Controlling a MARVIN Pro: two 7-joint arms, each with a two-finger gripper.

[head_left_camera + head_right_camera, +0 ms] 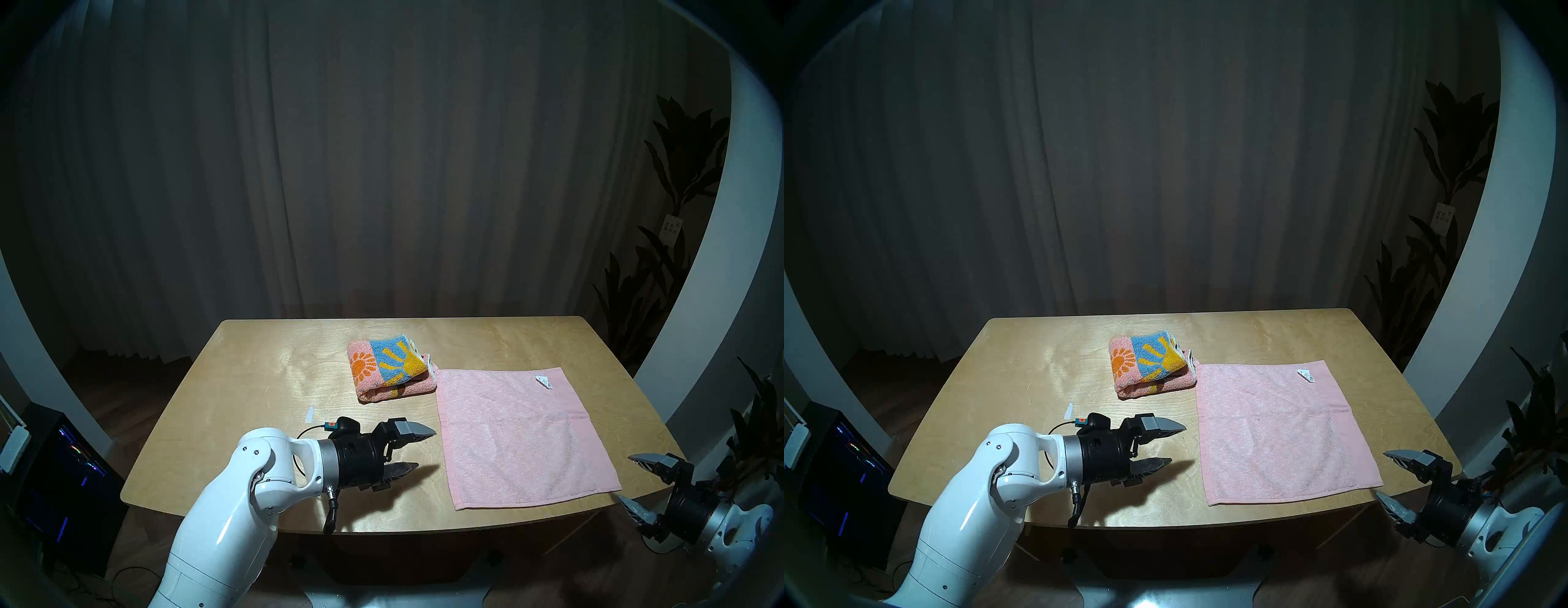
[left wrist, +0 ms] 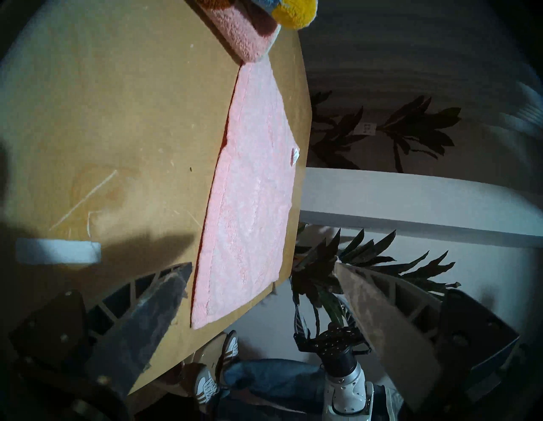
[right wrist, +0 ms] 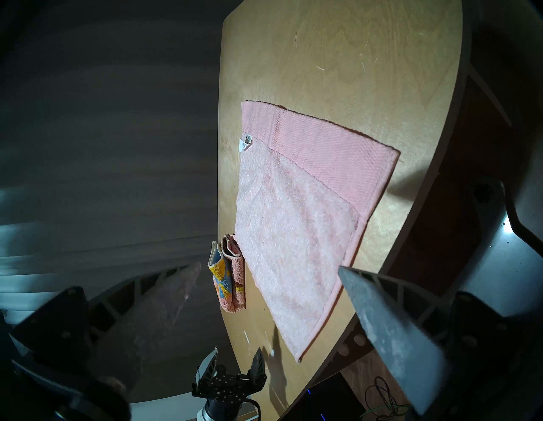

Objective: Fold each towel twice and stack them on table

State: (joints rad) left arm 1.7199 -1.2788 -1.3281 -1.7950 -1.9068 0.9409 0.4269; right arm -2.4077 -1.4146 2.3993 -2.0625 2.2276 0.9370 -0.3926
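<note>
You had two towels on the table: one folded sunflower towel, one flat pink towel. Left gripper and right gripper both gaped wide, holding nothing.

Sunflower towel pink-blue, orange-yellow; plain towel pale pink.

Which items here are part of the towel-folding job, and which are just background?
Job:
- sunflower towel, already folded
- pink towel, lying flat
- table
- left tool, open
- right tool, open

Background:
- tape strip
- curtain
- plants
- computer
</note>
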